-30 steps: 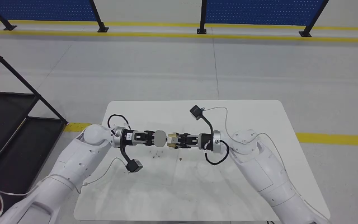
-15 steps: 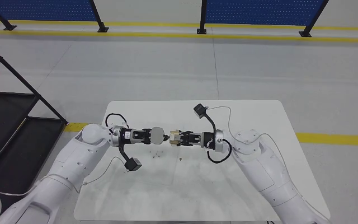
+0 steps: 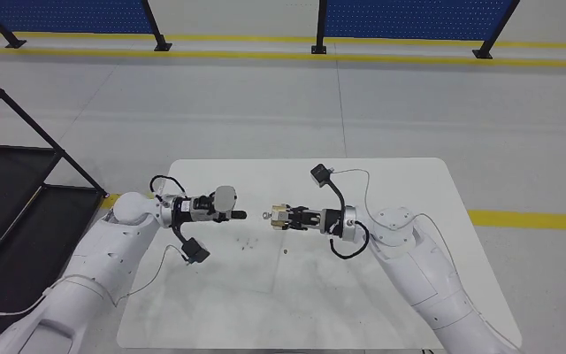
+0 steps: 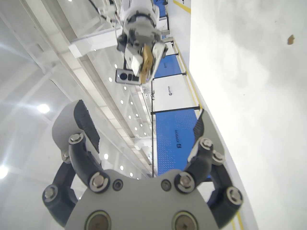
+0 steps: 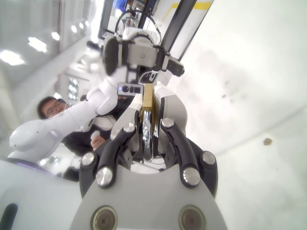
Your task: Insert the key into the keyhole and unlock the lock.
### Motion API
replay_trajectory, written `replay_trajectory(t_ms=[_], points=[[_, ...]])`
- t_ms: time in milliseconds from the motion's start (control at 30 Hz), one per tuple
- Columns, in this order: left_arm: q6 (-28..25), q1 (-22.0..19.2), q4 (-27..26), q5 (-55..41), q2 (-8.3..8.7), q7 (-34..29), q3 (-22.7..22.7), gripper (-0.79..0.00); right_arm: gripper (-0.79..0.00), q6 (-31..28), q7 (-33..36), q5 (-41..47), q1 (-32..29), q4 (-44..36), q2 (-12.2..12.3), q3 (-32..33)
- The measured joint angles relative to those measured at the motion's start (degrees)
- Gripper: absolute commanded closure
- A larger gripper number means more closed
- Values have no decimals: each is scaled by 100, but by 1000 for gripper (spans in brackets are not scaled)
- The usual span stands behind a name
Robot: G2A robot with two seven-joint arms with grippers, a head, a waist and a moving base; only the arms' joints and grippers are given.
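Lock: brass lock [image 5: 148, 96] gripped firmly by right gripper [image 3: 283, 216], above the table [image 3: 265, 301].
Left gripper [image 4: 141, 116]: wide open, empty.
Axis: lock's length points at left gripper, with a gap between them.
Key: in the lock.

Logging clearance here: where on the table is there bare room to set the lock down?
Bare: the far strip of the table beyond both arms, and the wide near patch between the arms. Crowded: the middle, where the left tool faces the lock in the right tool, with crumbs beneath.
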Motion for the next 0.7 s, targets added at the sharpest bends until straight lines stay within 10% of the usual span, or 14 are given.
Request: replay_trajectory(t_ms=[100, 467, 700], points=[[-728, -68, 89, -147, -16, -38, 43, -785, 0, 0, -10, 28, -11, 6, 1, 1], [-625, -49, 44, -191, -17, -55, 48, -785, 0, -1, -9, 26, -10, 6, 1, 0], [-3143, -271, -178, -756, 44, -494, -62, -785, 0, -1, -9, 26, -10, 6, 1, 0]])
